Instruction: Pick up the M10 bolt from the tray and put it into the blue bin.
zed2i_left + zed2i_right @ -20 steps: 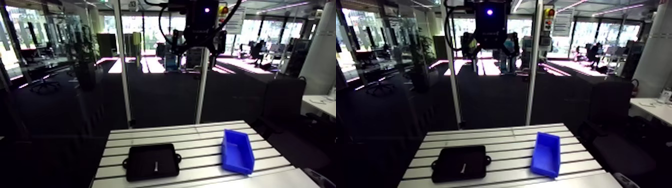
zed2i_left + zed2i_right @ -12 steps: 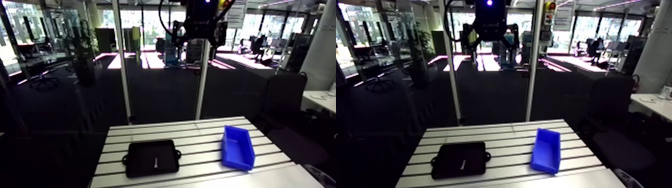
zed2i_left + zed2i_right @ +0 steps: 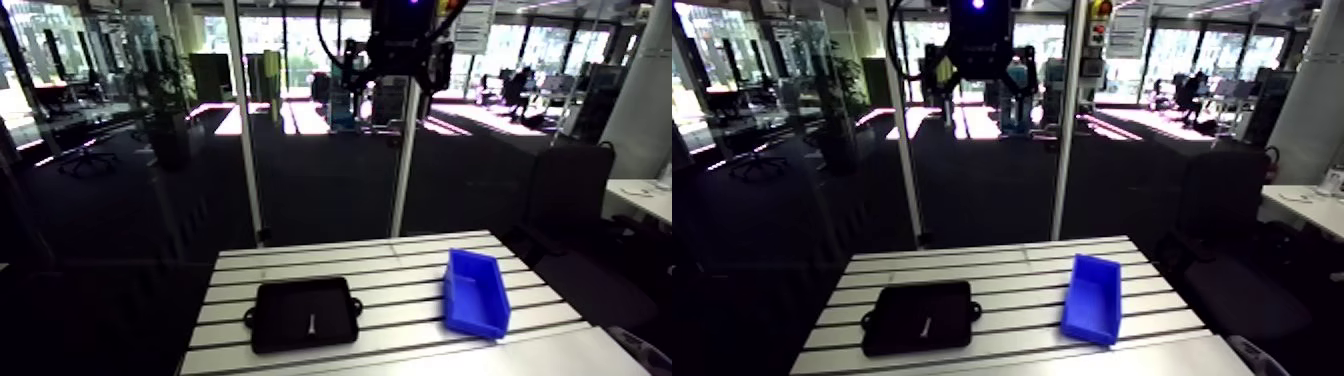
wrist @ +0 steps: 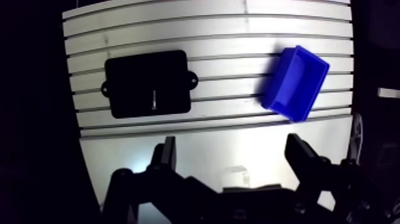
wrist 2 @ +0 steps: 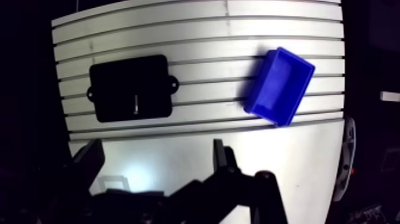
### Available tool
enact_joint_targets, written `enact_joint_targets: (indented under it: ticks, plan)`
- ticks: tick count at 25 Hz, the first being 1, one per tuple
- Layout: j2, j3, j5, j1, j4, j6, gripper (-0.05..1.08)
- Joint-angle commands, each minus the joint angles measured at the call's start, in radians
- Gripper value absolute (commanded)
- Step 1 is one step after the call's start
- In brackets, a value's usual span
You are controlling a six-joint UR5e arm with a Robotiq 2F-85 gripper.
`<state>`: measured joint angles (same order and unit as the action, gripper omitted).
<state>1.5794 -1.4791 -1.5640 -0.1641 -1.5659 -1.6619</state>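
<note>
A black tray (image 4: 128,77) with two small handles lies on the left part of the slotted aluminium table (image 4: 226,65). The M10 bolt (image 4: 154,99), small and silvery, rests inside it near the middle. The blue bin (image 4: 280,92), with nothing visible in it, stands to the right of the tray, turned slightly askew. My gripper (image 4: 231,143) hangs high above the table's near edge, open, with nothing between its fingers. In the arm view the gripper (image 3: 398,70) shows dark and far above the tray (image 3: 280,305) and the bin (image 3: 476,293).
Two upright posts (image 3: 247,130) (image 3: 404,160) rise at the table's far edge. A smooth plate (image 4: 238,149) borders the slotted surface on the near side, under the gripper. Bare slotted surface lies between tray and bin.
The whole arm view has shifted a little, so the camera moved. Tray, bolt and bin lie where they were.
</note>
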Motion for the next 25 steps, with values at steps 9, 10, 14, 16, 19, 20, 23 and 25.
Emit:
enact_joint_targets:
  ticks: [9, 10, 14, 16, 19, 20, 23, 25]
  plan:
    - [-0.075, -0.111, 0.017, 0.100, -0.181, 0.186, 0.01]
    - [-0.085, -0.122, 0.015, 0.110, -0.196, 0.187, 0.01]
    - [-0.128, -0.154, 0.008, 0.146, -0.236, 0.190, 0.01]
    - [-0.146, -0.175, 0.008, 0.146, -0.262, 0.190, 0.01]
    - [-0.174, -0.204, 0.006, 0.147, -0.309, 0.190, 0.01]
    - [-0.183, -0.214, 0.006, 0.153, -0.322, 0.192, 0.01]
    - [-0.204, -0.234, 0.005, 0.175, -0.354, 0.213, 0.02]
    - [-0.224, -0.249, -0.005, 0.196, -0.371, 0.224, 0.02]
